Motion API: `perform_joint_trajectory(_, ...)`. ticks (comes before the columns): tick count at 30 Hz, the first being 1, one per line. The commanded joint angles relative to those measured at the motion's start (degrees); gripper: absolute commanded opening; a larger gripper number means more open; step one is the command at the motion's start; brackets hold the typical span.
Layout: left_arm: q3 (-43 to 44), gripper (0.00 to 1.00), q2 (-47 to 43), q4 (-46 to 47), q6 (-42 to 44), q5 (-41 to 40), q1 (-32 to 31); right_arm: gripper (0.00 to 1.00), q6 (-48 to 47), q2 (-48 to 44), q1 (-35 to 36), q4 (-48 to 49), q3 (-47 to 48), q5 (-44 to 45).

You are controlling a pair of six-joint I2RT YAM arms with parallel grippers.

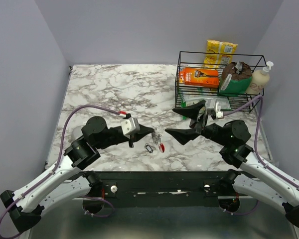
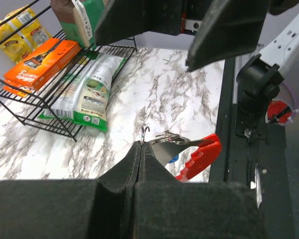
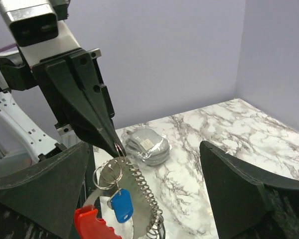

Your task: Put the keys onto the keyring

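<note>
Both arms reach in from the near edge of the marble table point(image 1: 104, 84). The left gripper point(image 1: 152, 131) is pinched tight on a thin metal ring point(image 3: 118, 149) at the top of a little bunch. The bunch hangs from its tip, in front of the arms near the middle of the table. It has the red keyring point(image 3: 92, 224), a blue key tag and a wire coil point(image 3: 144, 194). The small oval tag hangs in the air with the bunch. The right gripper point(image 1: 182, 123) is spread wide, near the bunch but not touching it. A silver pouch point(image 3: 147, 144) lies on the table behind the left arm. A wire basket point(image 1: 219, 54) full of packs stands at the back right.
</note>
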Motion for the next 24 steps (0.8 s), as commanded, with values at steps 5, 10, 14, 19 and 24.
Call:
perform_joint_trajectory(5, -5.17, 0.00, -6.04, 7.25, 8.21, 0.76, -0.24, 1.00, -1.48, 1.10, 0.20, -1.81, 0.64, 1.00)
perform_joint_trajectory(10, -5.35, 0.00, -6.14, 5.86, 10.57, 3.39, -0.24, 1.00, -1.75, 1.54, 0.11, -2.25, 0.73, 0.83)
perform_joint_trajectory(14, -5.35, 0.00, -5.70, 5.50, 10.49, 4.54, -0.24, 1.00, -1.75, 1.63, 0.02, -2.60, 0.64, 1.09)
perform_joint_trajectory(19, -6.22, 0.00, -5.70, 6.73, 8.04, 2.00, -0.24, 1.00, -1.49, 1.45, -0.15, -3.48, 0.20, 1.97)
perform_joint_trajectory(24, -6.84, 0.00, -6.75, 6.12, 5.57, -4.24, -0.24, 1.00, -0.26, 2.51, -0.33, -8.13, 0.29, 3.81)
